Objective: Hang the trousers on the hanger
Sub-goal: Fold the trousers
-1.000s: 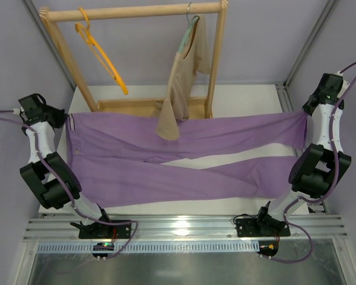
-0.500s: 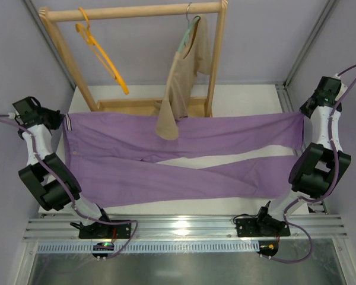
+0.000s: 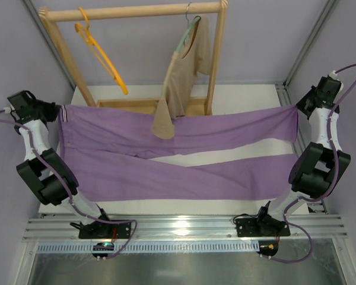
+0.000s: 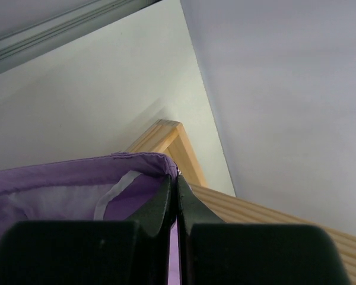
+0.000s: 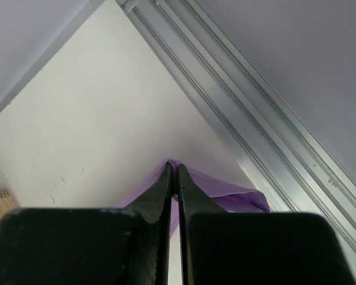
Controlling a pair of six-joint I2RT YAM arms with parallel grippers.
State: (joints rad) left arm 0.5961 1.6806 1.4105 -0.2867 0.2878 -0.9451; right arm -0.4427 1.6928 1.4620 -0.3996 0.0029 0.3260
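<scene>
The lilac trousers [image 3: 184, 154] hang stretched between my two grippers, spanning the table's width in the top view. My left gripper [image 3: 54, 110] is shut on the striped waistband corner [image 4: 143, 165]. My right gripper [image 3: 297, 108] is shut on the far leg hem [image 5: 193, 178]. The orange-yellow hanger [image 3: 101, 53] hangs by its hook at the left of the wooden rack's top bar [image 3: 136, 10], apart from the trousers. The trousers' upper edge lies along the rack's base.
A beige garment [image 3: 181, 77] on a grey-green hanger hangs at the rack's right, its tip resting on the trousers. The rack's uprights [image 3: 216, 56] stand at the back. A metal rail [image 5: 243, 113] edges the table at right. Grey walls enclose both sides.
The left gripper has moved up, and both have moved toward the back with the trousers. The fabric is pulled tauter and higher at the left, and its upper edge has shifted toward the rack's base.
</scene>
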